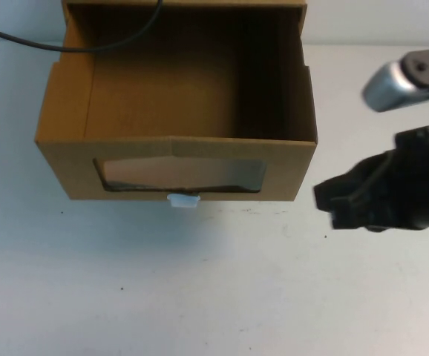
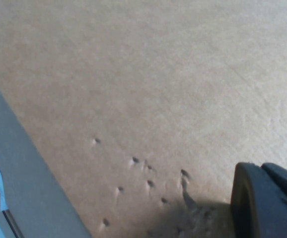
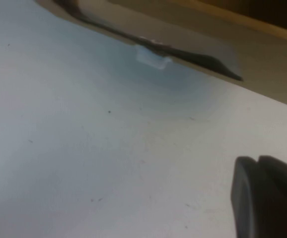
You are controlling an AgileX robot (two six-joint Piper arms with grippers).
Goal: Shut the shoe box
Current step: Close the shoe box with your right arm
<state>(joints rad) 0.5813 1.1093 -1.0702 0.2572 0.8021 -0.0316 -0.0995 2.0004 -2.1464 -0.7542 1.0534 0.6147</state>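
- High view, upper left of the frame: a thin black cable [image 1: 88,46] runs in from the left edge and curves up over the back of the box.
- Centre and upper middle: the brown corrugated-cardboard drawer-style shoe box [image 1: 66,141] stands on the white table [image 1: 200,297], its drawer pulled out toward the camera so the bare inside shows from above. The front panel has a rectangular clear window [image 1: 181,174], and a small white pull tab [image 1: 183,200] sits just under the window at the panel's lower edge.
- Right side: the black right gripper [image 1: 326,200] hangs over the table just beside the box's front right corner, apart from it; its tips look close together, but I cannot tell whether the jaws are open or closed. The silver wrist camera on its bracket shows above it.
- Left wrist view: the left gripper [image 2: 267,198] appears only as a dark finger in the lower right corner, close against plain brown cardboard with small dents; its jaw state cannot be told.
- Right wrist view: the tab and window edge lie in the upper middle, a dark finger at lower right.
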